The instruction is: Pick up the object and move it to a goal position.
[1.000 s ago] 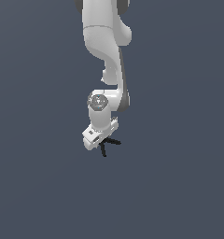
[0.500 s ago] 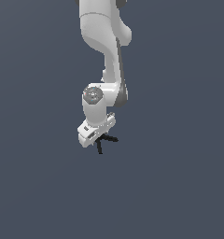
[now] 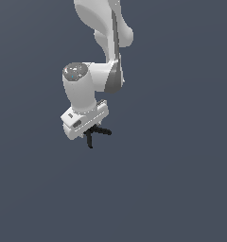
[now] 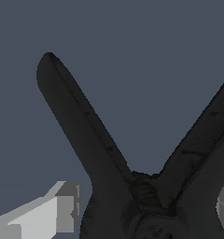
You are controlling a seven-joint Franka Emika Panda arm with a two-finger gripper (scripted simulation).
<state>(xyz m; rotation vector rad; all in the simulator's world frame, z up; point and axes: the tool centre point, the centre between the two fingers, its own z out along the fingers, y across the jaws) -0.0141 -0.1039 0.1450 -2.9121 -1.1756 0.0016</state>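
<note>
Your gripper (image 3: 88, 133) is pinching the little black clamp (image 3: 95, 133), which hangs right under the white hand with its thin legs sticking out. The hold looks small. If you swing fast, the clamp could twist or slip out and drop.

Wrist view. The object (image 4: 132, 186), a black clamp-like body, fills most of the frame at close range: two broad dark legs splay apart in a V from a ribbed central joint near the frame's edge. One light grey fingertip (image 4: 44, 217) of the gripper lies just beside one leg; a sliver of a second pale part shows beyond the other leg. Behind is uniform dark blue-grey.
</note>
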